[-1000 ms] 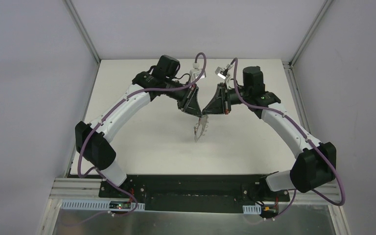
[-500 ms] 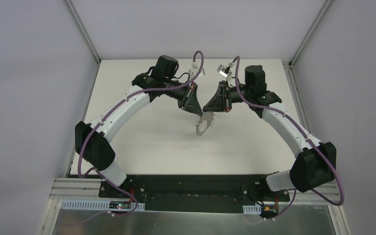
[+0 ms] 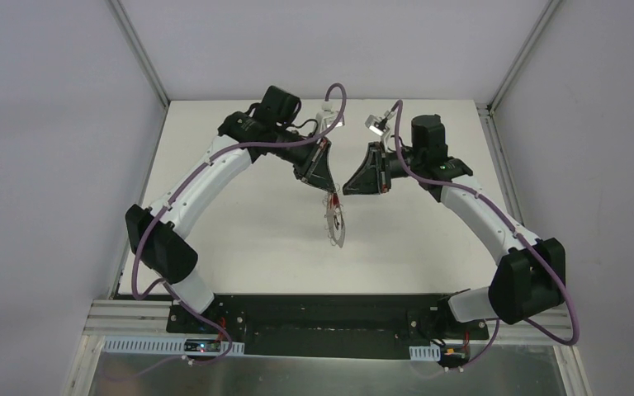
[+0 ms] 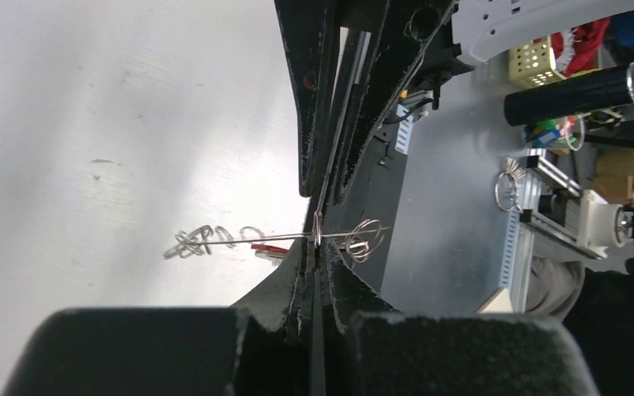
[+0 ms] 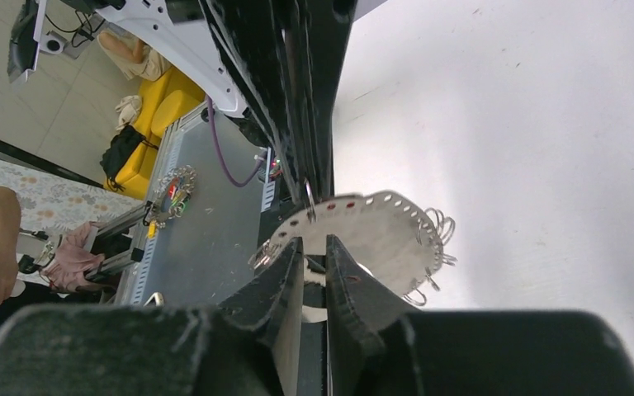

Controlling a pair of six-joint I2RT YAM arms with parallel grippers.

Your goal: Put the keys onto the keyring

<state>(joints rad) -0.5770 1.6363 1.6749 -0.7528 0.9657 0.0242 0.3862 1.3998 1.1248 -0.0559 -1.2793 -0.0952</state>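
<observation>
White table (image 3: 239, 239) | keyring (image 3: 335, 223) hangs long-axis down, left tool (image 3: 328, 193) pinching it | right tool (image 3: 347, 189) narrow

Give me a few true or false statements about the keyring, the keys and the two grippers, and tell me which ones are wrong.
1. The left gripper is shut on the keyring. True.
2. The keyring lies flat on the table. False: it hangs from the left gripper, above the table.
3. A red-headed key shows close beside the keyring. True.
4. The right gripper is clamped on the keyring. False: a gap shows between its fingers, and in the top view it sits apart from the hanging ring.
</observation>
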